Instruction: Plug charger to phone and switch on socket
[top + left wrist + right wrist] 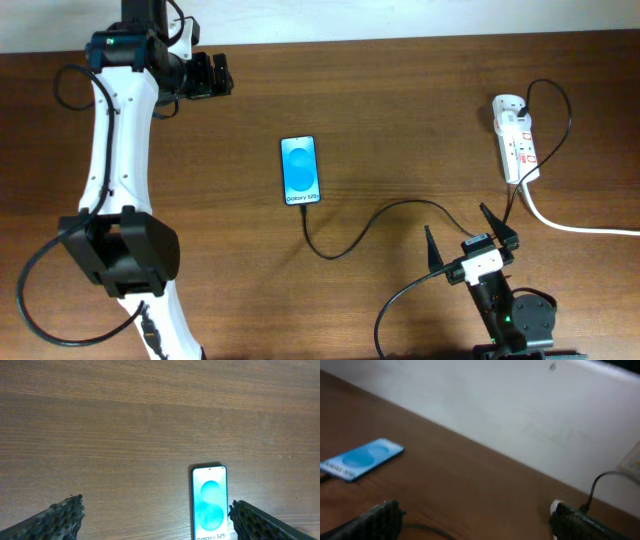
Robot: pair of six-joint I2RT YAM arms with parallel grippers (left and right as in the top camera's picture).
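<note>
Left gripper (208, 75): far left, at the back of the table (400, 110), fingers spread wide, holding nothing.
Phone (300, 170): flat at mid-table, blue screen up, well apart from both grippers.
Charger (410, 203): one end meets the phone's lower edge and the cable curves right towards the socket; I cannot tell if the tip is seated.
Right gripper (465, 238): front, right of centre, fingers released and empty, near the cable.
Socket (515, 140): far right, with red switches and a white cord (580, 228) trailing right.

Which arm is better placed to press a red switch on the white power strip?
Right: the right fingers, open, are close to the white power strip; the left fingers are far away, beyond the blue-screen phone.
</note>
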